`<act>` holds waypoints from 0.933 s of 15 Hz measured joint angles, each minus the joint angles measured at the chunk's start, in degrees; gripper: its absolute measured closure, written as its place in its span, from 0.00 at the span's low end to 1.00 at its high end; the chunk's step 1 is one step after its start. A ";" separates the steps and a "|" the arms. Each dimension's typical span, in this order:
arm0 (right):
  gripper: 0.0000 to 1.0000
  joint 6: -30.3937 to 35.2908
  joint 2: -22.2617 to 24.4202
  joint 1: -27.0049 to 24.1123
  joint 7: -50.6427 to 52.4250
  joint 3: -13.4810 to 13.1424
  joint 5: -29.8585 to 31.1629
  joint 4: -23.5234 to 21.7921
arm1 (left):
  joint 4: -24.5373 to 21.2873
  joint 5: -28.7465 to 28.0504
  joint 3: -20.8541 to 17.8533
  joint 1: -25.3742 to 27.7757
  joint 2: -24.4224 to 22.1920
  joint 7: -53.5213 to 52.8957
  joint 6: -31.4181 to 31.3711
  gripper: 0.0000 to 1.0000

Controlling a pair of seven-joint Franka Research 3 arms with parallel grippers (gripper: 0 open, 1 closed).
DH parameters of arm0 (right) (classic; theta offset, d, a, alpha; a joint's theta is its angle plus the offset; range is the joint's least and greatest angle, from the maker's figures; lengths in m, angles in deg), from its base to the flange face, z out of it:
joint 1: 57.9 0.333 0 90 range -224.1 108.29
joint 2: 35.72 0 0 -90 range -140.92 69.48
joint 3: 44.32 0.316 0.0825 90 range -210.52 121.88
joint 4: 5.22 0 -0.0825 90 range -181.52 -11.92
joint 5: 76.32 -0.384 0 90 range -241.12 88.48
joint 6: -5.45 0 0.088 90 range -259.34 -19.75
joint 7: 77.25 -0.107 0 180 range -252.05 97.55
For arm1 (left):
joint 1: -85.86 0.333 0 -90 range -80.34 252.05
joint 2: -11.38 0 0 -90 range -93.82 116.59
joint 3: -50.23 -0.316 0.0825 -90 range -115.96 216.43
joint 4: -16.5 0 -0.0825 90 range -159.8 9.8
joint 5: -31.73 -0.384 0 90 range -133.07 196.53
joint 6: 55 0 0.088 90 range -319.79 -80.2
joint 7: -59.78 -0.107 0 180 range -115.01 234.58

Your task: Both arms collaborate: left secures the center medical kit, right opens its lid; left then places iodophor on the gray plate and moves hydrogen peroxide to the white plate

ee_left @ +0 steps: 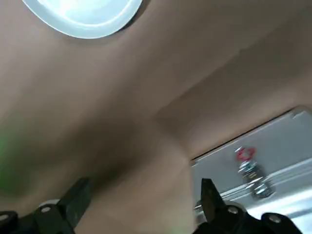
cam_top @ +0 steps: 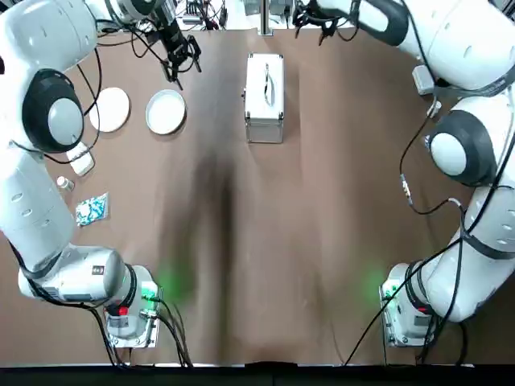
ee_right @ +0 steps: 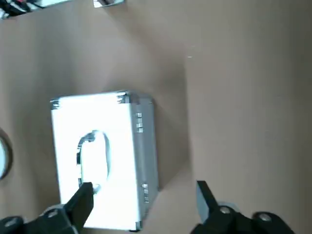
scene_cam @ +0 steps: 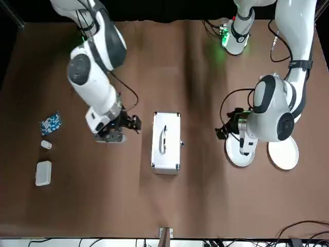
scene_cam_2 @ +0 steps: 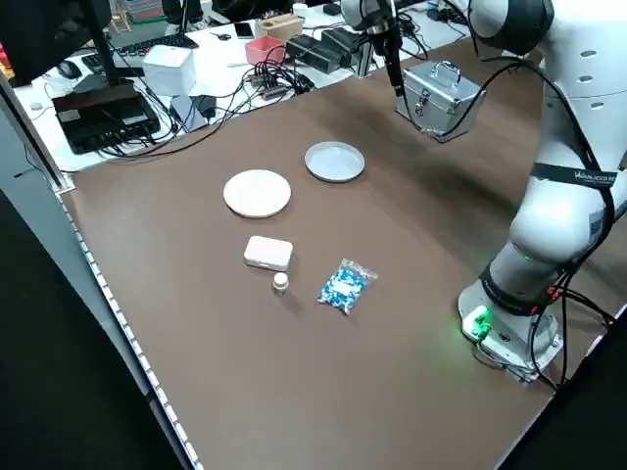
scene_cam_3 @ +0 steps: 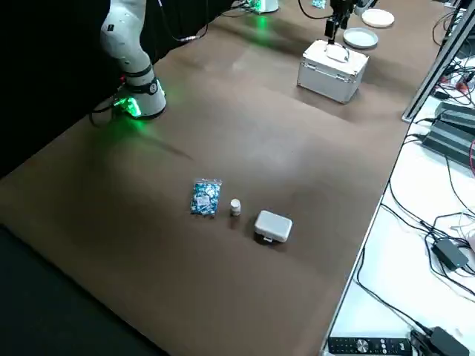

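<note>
At the worktop's far centre: the silver aluminium medical kit (cam_top: 265, 98) with a chrome handle on its lid sits shut, latches on its side, long axis running away from the robot.
Plates: off to the robot's left of the case, the round rimmed pale grey plate (cam_top: 166, 112) lies nearest it, and the flat cream-white plate (cam_top: 109, 109) is just beyond; both are bare.
Left tool (cam_top: 182, 58): dark fingers spread apart and holding nothing, hovering above the brown worktop (cam_top: 257, 241) between the grey plate and the case, near the far edge and touching neither.
Right tool (scene_cam: 126, 123): fingers also apart and empty, hanging just beside the case on the robot's right, clear of the lid.
Arms: both white arms reach far forward from their bases, wrists bent down over the far half of the worktop.
Near left edge: a small white box (cam_top: 81, 158), a tiny whitish bottle (cam_top: 65, 183) and a blue-and-white packet (cam_top: 92, 209) lie well apart from the case.
</note>
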 joint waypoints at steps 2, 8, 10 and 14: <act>0.09 -1.96 -0.92 1.94 -1.17 0.02 -0.51 0.04 | -0.01 1.26 0.04 -0.64 1.35 6.08 -4.98 0.00; 0.46 -8.77 -5.58 6.77 -4.68 0.01 -1.86 0.03 | 0.04 1.91 0.15 -6.05 5.40 25.01 -16.79 0.00; 0.53 -10.76 -6.87 7.58 -5.34 0.02 -2.04 0.04 | 0.05 1.92 0.16 -6.72 6.58 29.15 -19.23 0.00; 0.53 -12.20 -7.96 8.39 -5.88 0.01 -2.07 0.05 | 0.81 2.24 0.18 -7.52 9.43 35.45 -23.30 0.00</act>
